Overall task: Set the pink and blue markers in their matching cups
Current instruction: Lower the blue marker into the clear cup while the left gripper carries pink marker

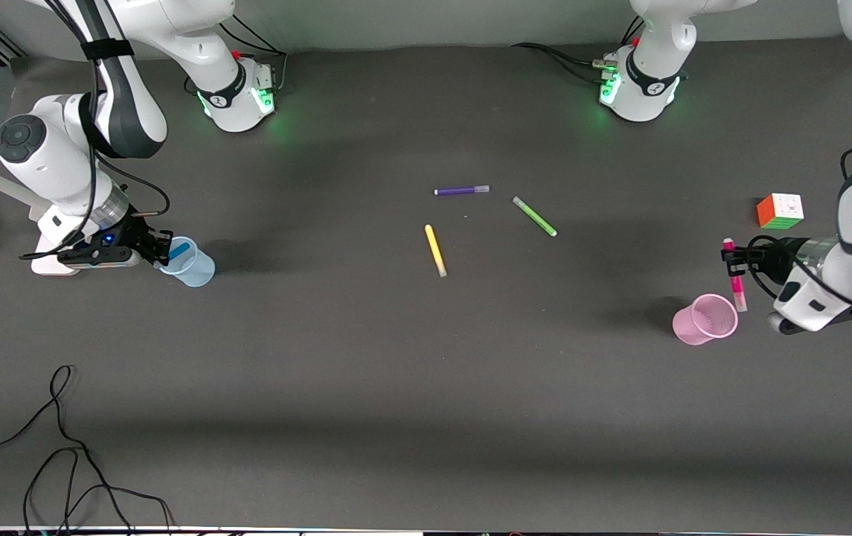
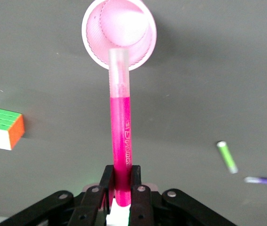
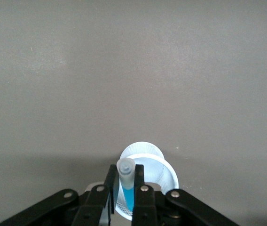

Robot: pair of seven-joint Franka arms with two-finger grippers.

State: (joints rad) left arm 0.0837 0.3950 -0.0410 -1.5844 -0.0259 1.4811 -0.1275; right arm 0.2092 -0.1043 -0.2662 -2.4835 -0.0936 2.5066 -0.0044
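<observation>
- Front view: the left gripper [image 1: 732, 262] hung over the tabletop [image 1: 426, 372] at the left arm's end, jaws pinching the pink marker [image 1: 734, 277], which pointed toward six o'clock just beside the pink cup [image 1: 705, 319]. The cup stood at about seven o'clock from the gripper. A puzzle cube [image 1: 780, 211] lay at about one o'clock from it.
- Front view: at the right arm's end the right gripper [image 1: 165, 250] sat at the rim of the blue cup [image 1: 189, 263], jaws pinching the blue marker [image 1: 178, 251], which slanted into the cup's mouth.
- Front view: mid-tabletop lay a purple pen [image 1: 461, 190], with a green pen [image 1: 534, 217] at four o'clock from it and a yellow pen [image 1: 435, 251] at seven o'clock.
- Left wrist view: jaws pressed on the pink marker's [image 2: 121, 141] lower end; its pale end overlapped the pink cup's [image 2: 119, 33] rim. The cube [image 2: 3, 128] and green pen [image 2: 227, 157] showed to either side.
- Right wrist view: jaws clamped the blue marker [image 3: 126, 186], greyish end up, its blue end inside the blue cup [image 3: 159, 172].
</observation>
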